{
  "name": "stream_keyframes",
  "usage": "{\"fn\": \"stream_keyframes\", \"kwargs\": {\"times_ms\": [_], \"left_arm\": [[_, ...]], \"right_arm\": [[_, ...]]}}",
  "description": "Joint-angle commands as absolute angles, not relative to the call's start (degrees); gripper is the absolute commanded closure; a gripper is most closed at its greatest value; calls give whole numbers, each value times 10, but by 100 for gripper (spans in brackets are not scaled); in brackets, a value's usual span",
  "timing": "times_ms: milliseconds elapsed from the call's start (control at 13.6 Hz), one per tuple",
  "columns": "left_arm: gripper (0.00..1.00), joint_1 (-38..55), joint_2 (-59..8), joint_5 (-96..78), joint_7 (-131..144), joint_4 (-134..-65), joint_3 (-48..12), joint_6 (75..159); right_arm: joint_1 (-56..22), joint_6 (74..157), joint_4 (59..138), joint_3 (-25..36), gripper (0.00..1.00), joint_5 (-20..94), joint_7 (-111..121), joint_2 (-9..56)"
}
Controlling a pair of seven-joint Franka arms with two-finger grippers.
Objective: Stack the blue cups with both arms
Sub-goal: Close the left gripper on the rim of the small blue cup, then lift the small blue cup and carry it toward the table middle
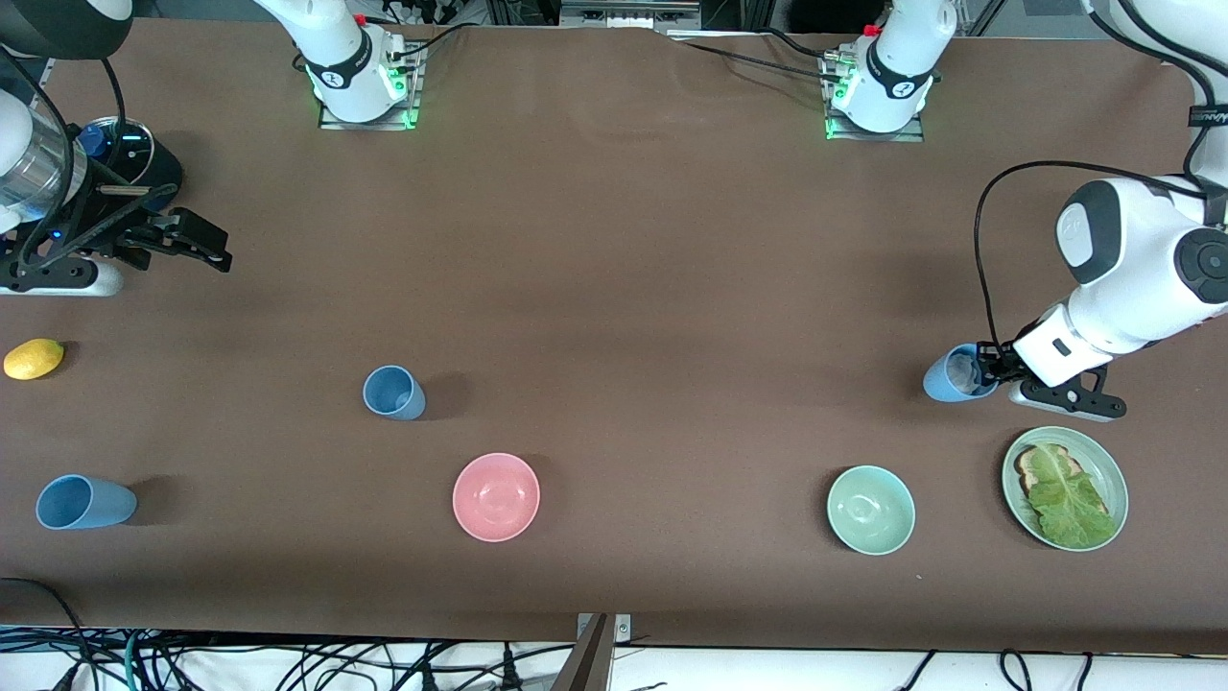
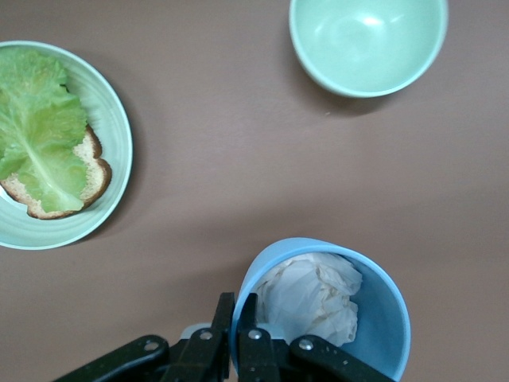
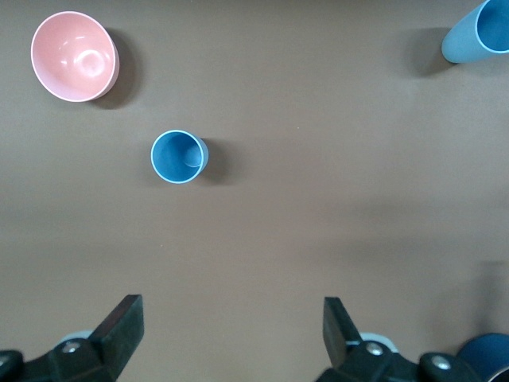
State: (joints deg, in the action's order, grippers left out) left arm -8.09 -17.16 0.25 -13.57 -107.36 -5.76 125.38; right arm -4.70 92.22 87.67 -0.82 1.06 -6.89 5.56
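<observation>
While over the table:
left gripper (image 2: 236, 334): clamped on blue cup (image 2: 334, 306) rim, near green plate (image 2: 119, 143)
right gripper (image 3: 231, 326): jaws spread, empty

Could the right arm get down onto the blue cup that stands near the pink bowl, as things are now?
Probably yes. The right gripper is open over bare table, and the blue cup stands upright with nothing beside it; the pink bowl sits apart from it.

Three blue cups (image 1: 959, 374) (image 1: 392, 393) (image 1: 83, 502); two bowls, one pink (image 1: 496, 496), one green (image 1: 871, 510); one plate (image 1: 1113, 475) with one slice of bread (image 1: 1034, 467) and one lettuce leaf (image 1: 1070, 499); one lemon (image 1: 34, 359); one saucepan (image 1: 129, 154); two arms (image 1: 1132, 278) (image 1: 29, 154).
</observation>
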Motion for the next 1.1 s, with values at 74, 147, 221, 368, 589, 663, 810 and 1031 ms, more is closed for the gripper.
{"fn": "stream_keyframes", "kwargs": {"times_ms": [74, 147, 221, 368, 589, 663, 810, 1031], "left_arm": [[100, -57, -167, -4, -68, -1019, -76, 1180], [100, -56, -164, -4, -35, -1018, -93, 1175], [100, -56, -159, -2, 7, -1018, -116, 1173], [100, -55, -156, 4, 99, -1006, -161, 1155], [100, -24, -156, 6, 223, -997, -191, 1144], [100, -6, -158, 5, 261, -990, -192, 1144], [100, 34, -164, 5, 340, -975, -192, 1144], [100, 99, -196, 6, 458, -928, -191, 1144]], "right_arm": [[-49, 923, 875, -9, 0, 3, -77, 50], [-49, 923, 875, -9, 0, 3, -77, 51], [-49, 922, 875, -9, 0, 3, -77, 51], [-48, 922, 875, -8, 0, 3, -77, 52], [-48, 921, 875, -7, 0, 3, -76, 52], [-48, 920, 875, -7, 0, 3, -76, 52], [-48, 921, 875, -7, 0, 3, -76, 52], [-48, 919, 875, -7, 0, 3, -76, 52]]}}
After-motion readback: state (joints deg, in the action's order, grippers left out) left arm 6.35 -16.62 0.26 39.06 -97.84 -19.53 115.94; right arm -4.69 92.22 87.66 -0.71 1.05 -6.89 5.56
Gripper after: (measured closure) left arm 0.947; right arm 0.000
